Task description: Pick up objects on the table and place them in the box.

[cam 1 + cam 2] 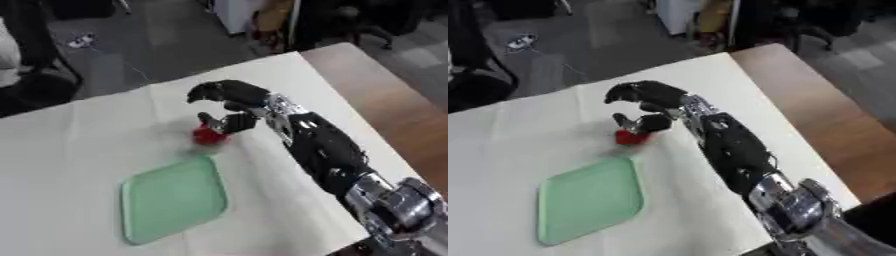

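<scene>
A small red object [208, 135] lies on the white table [79, 135], just beyond the far corner of the green tray [171, 199]. My right hand [234, 100] hovers over it, with the arm coming in from the lower right. The fingers [203, 92] arch above and the thumb [220, 122] sits right at the red object's upper edge. The gap between fingers and thumb is wide and holds nothing. I cannot tell whether the thumb touches the object. The green tray is shallow and has nothing in it. My left hand shows in neither view.
A brown wooden tabletop [389, 107] adjoins the white table on the right. Beyond the far edge are a dark floor and chairs [35, 85]. A seam runs across the white cover near the hand.
</scene>
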